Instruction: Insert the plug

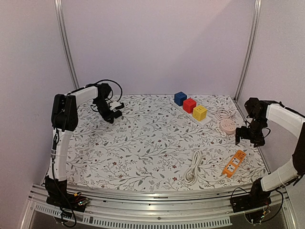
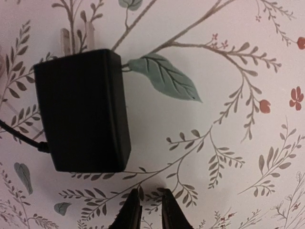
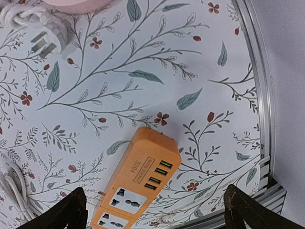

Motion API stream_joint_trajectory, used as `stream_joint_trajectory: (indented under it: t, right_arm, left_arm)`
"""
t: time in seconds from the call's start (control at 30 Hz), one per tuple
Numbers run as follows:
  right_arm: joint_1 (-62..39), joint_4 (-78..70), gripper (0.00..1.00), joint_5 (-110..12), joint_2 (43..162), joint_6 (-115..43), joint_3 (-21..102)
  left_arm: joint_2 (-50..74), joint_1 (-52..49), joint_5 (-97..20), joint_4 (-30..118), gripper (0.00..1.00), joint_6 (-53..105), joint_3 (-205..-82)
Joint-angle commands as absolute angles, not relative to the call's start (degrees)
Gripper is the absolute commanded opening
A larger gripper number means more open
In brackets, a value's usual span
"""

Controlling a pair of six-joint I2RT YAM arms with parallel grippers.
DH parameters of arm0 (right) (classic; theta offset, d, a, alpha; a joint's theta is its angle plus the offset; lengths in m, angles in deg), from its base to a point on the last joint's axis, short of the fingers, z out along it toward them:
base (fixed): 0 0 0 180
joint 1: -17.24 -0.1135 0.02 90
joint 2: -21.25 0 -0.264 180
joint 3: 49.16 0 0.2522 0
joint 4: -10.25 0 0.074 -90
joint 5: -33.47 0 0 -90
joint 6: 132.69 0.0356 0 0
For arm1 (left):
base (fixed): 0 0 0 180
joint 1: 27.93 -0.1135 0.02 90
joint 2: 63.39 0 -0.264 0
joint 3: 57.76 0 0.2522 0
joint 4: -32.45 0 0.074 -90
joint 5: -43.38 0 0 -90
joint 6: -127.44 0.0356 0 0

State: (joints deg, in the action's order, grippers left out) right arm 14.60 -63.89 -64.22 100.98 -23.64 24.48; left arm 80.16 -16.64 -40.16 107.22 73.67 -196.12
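Over the table, seen from above, the left gripper [image 1: 110, 114] hangs low at the far-left part of the floral cloth [image 1: 143, 143]. The right gripper [image 1: 248, 136] hovers near the right edge, just beyond the orange power strip [image 1: 235, 163]. A coiled white cable [image 1: 192, 168] lies left of that strip. Farther back sit a round pink power socket [image 1: 228, 126] and a row of blue, red and yellow cubes [image 1: 189, 105].

At the left wrist, the black adapter plug [image 2: 83, 114] lies flat on the cloth. Its two prongs [image 2: 76, 40] point away from the camera, and a thin cord [image 2: 24, 138] leaves its left side. The left fingers [image 2: 132, 212] are pressed nearly together (nothing sits between them). They stop just short of the adapter's near right corner, not touching it.

At the right wrist, the right fingers [image 3: 71, 212] stand wide apart and empty. The orange strip lies on the cloth below and between them, with four green slots and two sockets facing up. A white three-pin plug [image 3: 45, 43] lies at the upper left.
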Motion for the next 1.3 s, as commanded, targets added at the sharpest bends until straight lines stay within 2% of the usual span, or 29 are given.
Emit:
stream_joint_trajectory:
  t: [0.0, 0.2, 0.33, 0.4, 0.53, 0.57, 0.63, 0.9, 1.1, 1.17, 1.27]
  right_arm:
    - [13.9, -62.3, 0.99, -60.1, 99.0, -17.1, 18.5]
    - [11.2, -57.0, 0.99, -58.8, 98.4, -12.5, 13.4]
    - [10.7, -54.5, 0.99, -58.6, 100.2, -11.0, 11.6]
    - [10.6, -53.9, 0.99, -58.6, 100.6, -10.7, 10.8]
    - [10.1, -53.4, 0.99, -58.5, 100.7, -10.1, 10.0]
    - [9.8, -53.3, 0.99, -58.4, 100.7, -10.0, 10.0]
    - [9.3, -53.2, 0.99, -58.4, 100.7, -9.5, 9.8]
    - [8.9, -53.0, 0.99, -60.1, 101.8, -9.0, 9.3]
    - [8.9, -54.1, 0.99, -61.0, 101.6, -9.2, 9.6]
    - [8.9, -54.2, 0.99, -61.1, 101.5, -9.2, 9.6]
    - [8.9, -54.5, 0.99, -61.0, 101.6, -9.4, 9.5]
  left_arm:
    - [76.0, -16.9, -37.8, 104.5, 0.14, 72.6, -188.1]
    - [72.8, -16.3, -38.7, 99.3, 0.12, 73.1, -182.2]
    - [73.1, -16.3, -38.2, 99.0, 0.17, 72.7, -183.3]
    - [73.4, -16.1, -38.4, 98.8, 0.25, 72.8, -184.5]
    - [74.9, -16.2, -38.8, 96.5, 0.56, 72.6, -189.6]
    - [75.8, -16.4, -38.9, 96.4, 0.60, 72.0, -191.6]
    - [77.8, -16.3, -39.3, 97.1, 0.63, 71.0, -195.8]
    - [83.9, -14.9, -40.2, 96.7, 0.64, 69.6, -202.7]
    - [86.8, -14.6, -38.2, 99.6, 0.61, 68.5, -204.2]
    - [87.3, -14.6, -37.8, 100.5, 0.54, 68.3, -204.2]
    - [87.3, -14.6, -37.7, 101.0, 0.31, 67.8, -203.8]
